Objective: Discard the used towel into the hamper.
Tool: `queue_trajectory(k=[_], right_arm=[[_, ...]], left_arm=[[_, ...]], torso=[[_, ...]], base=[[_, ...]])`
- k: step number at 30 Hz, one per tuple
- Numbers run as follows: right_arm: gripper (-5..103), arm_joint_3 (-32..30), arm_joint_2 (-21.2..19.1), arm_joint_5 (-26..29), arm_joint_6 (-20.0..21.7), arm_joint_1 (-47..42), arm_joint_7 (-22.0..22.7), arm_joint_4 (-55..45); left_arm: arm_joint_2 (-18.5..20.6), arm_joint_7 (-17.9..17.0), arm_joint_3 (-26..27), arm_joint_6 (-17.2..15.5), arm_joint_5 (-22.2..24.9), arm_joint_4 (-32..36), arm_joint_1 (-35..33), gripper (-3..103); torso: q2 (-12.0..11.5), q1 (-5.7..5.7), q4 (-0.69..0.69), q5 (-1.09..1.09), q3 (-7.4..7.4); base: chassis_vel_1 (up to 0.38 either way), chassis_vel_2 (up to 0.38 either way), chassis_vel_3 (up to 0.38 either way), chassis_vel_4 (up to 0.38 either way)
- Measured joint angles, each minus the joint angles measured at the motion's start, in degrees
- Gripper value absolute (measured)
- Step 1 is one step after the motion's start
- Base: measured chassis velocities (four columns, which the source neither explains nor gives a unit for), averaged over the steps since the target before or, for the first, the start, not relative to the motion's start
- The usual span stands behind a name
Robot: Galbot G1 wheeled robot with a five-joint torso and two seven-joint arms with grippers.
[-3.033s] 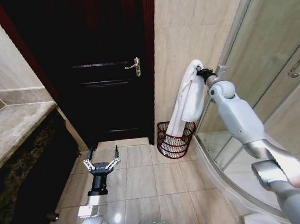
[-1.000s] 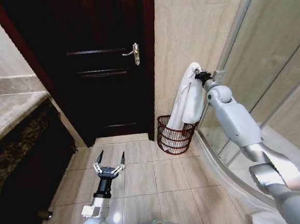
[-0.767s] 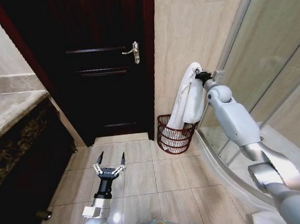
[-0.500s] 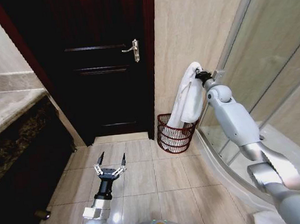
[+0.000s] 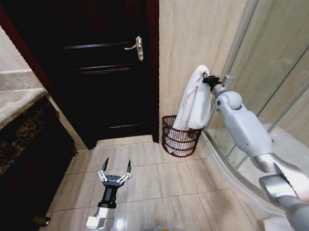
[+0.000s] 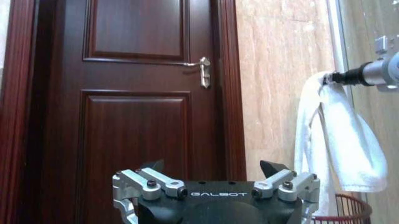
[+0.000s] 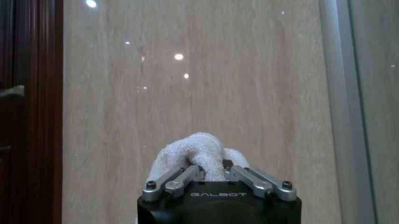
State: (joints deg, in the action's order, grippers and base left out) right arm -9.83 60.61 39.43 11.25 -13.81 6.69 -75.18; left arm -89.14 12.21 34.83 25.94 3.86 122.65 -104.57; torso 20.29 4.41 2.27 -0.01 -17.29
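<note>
While my right gripper (image 5: 207, 80) pinches the towel (image 5: 192, 103) high at two o'clock, its tail dangling into the hamper (image 5: 181, 137) against the wall, I'd lower before releasing so it folds inside. My left gripper (image 5: 115, 174) idles low at seven o'clock, fingers spread.

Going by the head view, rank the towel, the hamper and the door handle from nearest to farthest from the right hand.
1. White towel: pinched in the right hand, hanging from it.
2. Hamper: on the floor below the towel, by the wall.
3. Door handle: on the dark door, off to the robot's left.
</note>
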Motion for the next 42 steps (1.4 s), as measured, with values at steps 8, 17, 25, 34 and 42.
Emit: queue_trajectory(k=[8, 17, 25, 34, 42], right_arm=[[10, -0.28, -1.13, 0.22, 0.00, -1.14, -0.03, -0.84], [10, -0.88, -1.74, 0.33, 0.07, -2.47, 0.13, -2.12], [10, -1.72, -1.70, -0.71, 0.07, -4.45, -0.77, -2.57], [10, -3.43, -1.51, -2.12, -0.58, -8.11, -1.24, -4.09], [10, -7.09, -2.80, -1.98, -0.04, -14.82, -0.05, -11.00]], left_arm=[[0.06, 0.40, 0.45, -0.08, -0.11, 0.38, -0.26, 100], [-0.30, 1.01, -0.11, 0.07, -0.65, 0.37, -0.53, 100], [-0.39, 0.97, -0.17, 1.19, -0.53, -0.27, -0.24, 100], [-0.18, 1.69, -0.24, 2.02, -0.42, -1.12, -0.24, 100], [-0.08, 2.20, -0.52, 2.06, -0.53, -1.65, 0.09, 100]], torso=[[-1.58, -0.56, -0.02, 0.01, 1.02], [-3.70, -1.32, -0.01, 0.01, 2.40], [-4.88, -1.57, -0.01, 0.00, 3.33], [-4.81, -1.55, -0.01, 0.00, 3.29], [-4.62, -1.44, 0.00, 0.02, 3.13]], base=[[0.000, 0.000, 0.000, 0.000], [0.000, 0.000, 0.000, 0.000], [0.000, 0.000, 0.000, 0.000], [-0.004, 0.006, 0.004, -0.003], [-0.077, 0.089, 0.097, -0.105]])
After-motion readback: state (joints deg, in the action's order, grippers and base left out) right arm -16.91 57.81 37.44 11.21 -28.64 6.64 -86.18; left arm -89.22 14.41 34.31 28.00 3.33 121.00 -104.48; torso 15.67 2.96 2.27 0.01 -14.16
